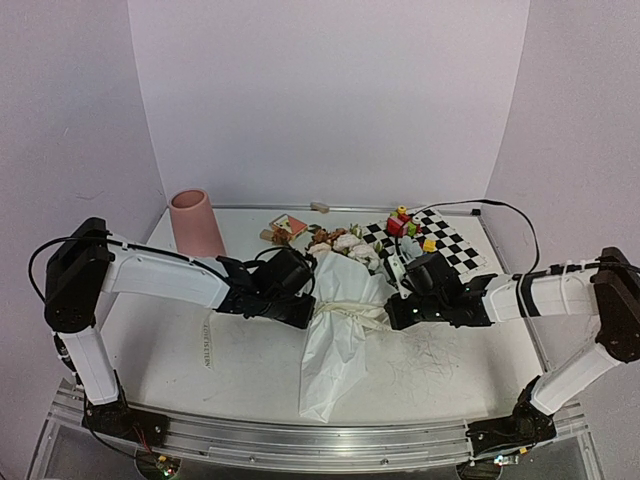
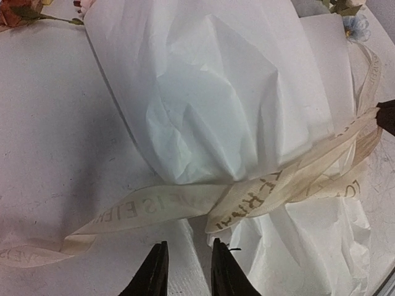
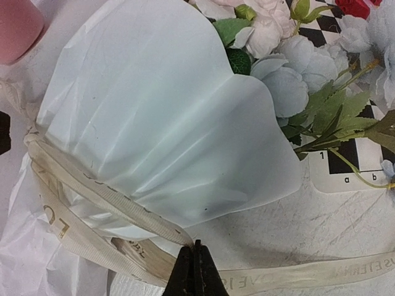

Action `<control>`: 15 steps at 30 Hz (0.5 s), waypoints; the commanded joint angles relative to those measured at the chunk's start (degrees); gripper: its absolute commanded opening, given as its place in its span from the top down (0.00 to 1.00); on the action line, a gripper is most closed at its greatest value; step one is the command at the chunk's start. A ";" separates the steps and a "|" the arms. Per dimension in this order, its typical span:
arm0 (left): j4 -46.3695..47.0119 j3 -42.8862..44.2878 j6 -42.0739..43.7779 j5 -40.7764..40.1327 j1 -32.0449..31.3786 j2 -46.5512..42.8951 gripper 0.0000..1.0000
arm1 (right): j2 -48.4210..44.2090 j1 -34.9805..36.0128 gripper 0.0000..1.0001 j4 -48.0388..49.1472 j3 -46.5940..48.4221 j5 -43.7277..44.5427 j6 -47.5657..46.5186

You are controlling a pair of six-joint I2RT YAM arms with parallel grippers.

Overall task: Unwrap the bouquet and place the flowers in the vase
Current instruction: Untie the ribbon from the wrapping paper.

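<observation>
bouquet [image 1: 335, 320] lies tied on the table [image 1: 250, 370], vase [image 1: 195, 222] well apart at back left | right gripper [image 3: 194, 250] pressed together, pinching the cream ribbon [image 3: 80, 185] | left gripper [image 2: 189, 243] slightly spread, empty, just short of the ribbon | risk: a one-sided tug may drag the unanchored bundle or tighten the knot

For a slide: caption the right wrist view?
Right gripper shut on the cream ribbon tying the paper-wrapped bouquet.

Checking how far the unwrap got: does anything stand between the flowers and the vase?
Yes. The white paper is wrapped round the flowers, and the ribbon is tied round it. The left arm also lies across the table between them and the upright vase.
</observation>
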 commanded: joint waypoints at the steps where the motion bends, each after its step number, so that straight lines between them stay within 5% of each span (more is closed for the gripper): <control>1: 1.58 4.87 2.27 2.19 -0.23 -0.28 0.73 | -1.67 -0.13 1.00 -1.16 0.82 -1.33 -0.25; 15: 1.53 10.07 4.03 1.48 -0.22 5.24 0.71 | -1.47 -0.13 1.00 -1.07 1.58 -2.18 -1.05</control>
